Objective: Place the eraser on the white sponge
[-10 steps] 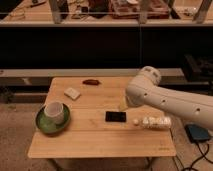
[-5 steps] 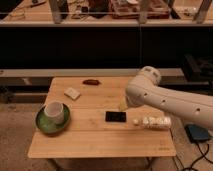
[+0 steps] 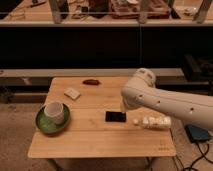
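The eraser [image 3: 115, 116], a flat black slab, lies flat on the wooden table [image 3: 100, 145] near its middle. The white sponge [image 3: 72, 93], a pale rounded block, lies at the back left of the table, well apart from the eraser. My white arm [image 3: 165, 102] reaches in from the right. My gripper [image 3: 122, 108] is well above the table just behind the eraser's right end, mostly hidden by the arm. Nothing shows in its grasp.
A white cup [image 3: 54, 111] stands on a green plate [image 3: 44, 126] at the left. A dark reddish-brown oblong thing [image 3: 91, 82] lies at the back edge. A tiny white cube [image 3: 135, 121] and a lying white bottle [image 3: 156, 121] are right of the eraser.
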You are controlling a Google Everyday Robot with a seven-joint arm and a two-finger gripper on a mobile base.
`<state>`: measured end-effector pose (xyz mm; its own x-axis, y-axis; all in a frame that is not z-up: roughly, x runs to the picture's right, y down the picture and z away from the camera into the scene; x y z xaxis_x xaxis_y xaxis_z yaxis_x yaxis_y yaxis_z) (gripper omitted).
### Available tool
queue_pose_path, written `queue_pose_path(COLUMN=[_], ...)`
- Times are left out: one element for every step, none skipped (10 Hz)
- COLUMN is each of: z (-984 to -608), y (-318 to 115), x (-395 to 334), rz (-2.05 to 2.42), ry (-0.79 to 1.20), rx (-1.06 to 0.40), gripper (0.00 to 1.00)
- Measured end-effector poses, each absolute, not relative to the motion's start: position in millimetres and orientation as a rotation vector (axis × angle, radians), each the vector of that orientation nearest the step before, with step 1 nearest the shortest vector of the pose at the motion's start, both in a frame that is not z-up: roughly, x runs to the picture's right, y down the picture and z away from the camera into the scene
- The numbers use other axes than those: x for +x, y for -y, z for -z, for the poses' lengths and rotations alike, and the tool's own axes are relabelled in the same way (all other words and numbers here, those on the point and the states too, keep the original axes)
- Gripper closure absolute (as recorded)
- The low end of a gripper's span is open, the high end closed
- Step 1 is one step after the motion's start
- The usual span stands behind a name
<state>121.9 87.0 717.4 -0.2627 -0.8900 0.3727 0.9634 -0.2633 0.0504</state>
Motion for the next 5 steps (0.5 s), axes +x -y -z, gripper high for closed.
queue_pose_path(z=[-719.7,-726.7,-734.4,-738.4,-736.9], y=[-84.8,-81.1,-75.9,-70.6,-65.4], x=[109.9,105.7,108.6,113.2,116.2], rz=[1.809,1.800,1.796,1.797,1.795], ry=[0.320,0.330,0.337,0.341,0.337], rx=[-0.320,-0.328,-0.339,-0.334,-0.327], gripper=[0.55,0.55,0.55,0.55,0.55])
